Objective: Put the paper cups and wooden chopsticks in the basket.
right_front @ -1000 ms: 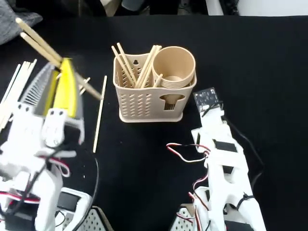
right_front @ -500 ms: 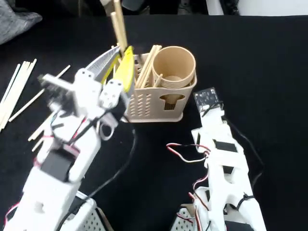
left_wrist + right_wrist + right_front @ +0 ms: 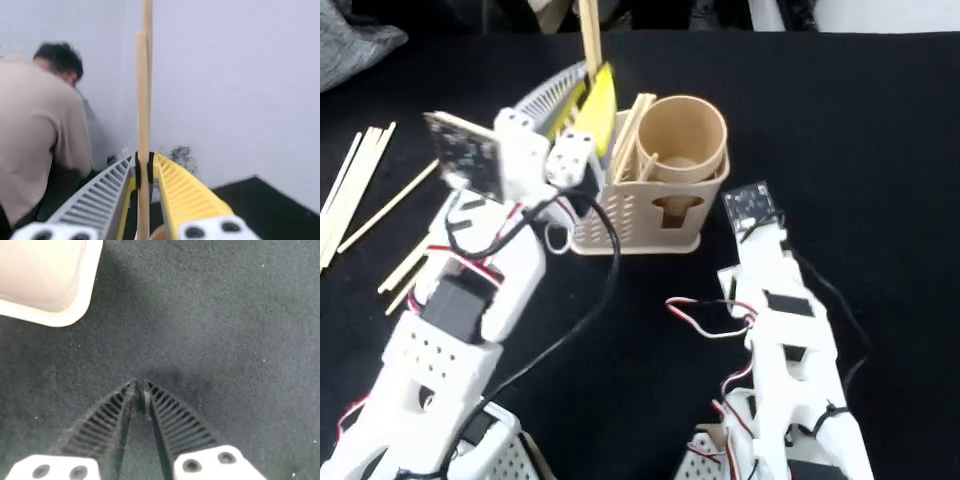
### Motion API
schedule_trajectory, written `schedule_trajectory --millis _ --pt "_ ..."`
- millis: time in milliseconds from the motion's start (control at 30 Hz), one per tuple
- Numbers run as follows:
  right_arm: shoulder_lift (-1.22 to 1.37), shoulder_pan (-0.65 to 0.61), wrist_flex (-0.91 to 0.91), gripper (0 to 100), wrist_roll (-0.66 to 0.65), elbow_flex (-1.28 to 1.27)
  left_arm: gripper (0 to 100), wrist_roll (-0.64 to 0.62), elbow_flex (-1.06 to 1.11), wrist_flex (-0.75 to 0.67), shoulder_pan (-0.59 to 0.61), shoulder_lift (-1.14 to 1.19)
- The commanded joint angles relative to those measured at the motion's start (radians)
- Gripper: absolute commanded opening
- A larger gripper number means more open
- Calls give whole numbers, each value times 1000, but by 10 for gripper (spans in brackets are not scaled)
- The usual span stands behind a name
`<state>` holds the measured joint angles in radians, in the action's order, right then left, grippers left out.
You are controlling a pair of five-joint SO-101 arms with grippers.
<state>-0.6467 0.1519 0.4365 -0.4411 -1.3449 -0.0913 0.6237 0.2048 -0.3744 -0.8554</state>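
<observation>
1. High view tells the most. A pair of chopsticks stands almost upright over the end of the basket where other chopsticks already lean. I believe the pair is held vertical so that it can go down into this narrow compartment and not lie across the rim.
2. Left gripper has its jaws pressed together on the pair. In the left wrist view the two sticks pass straight up between the grey finger and the yellow one. The grip is near the middle of the sticks, so only part of their length rises free above it. Their lower ends are hidden from me.
3. A stack of paper cups sits in the other compartment, just beside the chopsticks, so this part of the task looks done.
4. Loose chopsticks lie on the black table on the left arm's side, well apart from the basket. In my judgement several more trips are needed.
5. Right gripper hangs low over the table near a corner of the basket, its jaws closed on nothing. It seems parked there to leave room.
</observation>
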Motion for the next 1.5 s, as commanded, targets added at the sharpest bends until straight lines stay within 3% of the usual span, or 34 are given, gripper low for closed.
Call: schedule_trajectory --millis 0,267,467,667,900,1133,1300,1467 --pt "-27 12 -11 12 -9 7 29 12 -186 -25 19 32" --pt "-27 12 -11 12 -9 7 29 8 -252 -26 137 305" --pt "-27 12 -11 12 -9 7 30 8 -134 6 148 381" --pt "-27 12 -11 12 -9 7 213 -46 -166 331 108 272" --pt "-27 12 -11 12 -9 7 209 -72 -441 707 208 229" --pt "-27 12 -11 12 -9 7 209 -72 -530 991 437 307" --pt "-27 12 -11 12 -9 7 209 -64 -469 996 522 436" --pt "-27 12 -11 12 -9 7 209 -64 -441 827 529 635"
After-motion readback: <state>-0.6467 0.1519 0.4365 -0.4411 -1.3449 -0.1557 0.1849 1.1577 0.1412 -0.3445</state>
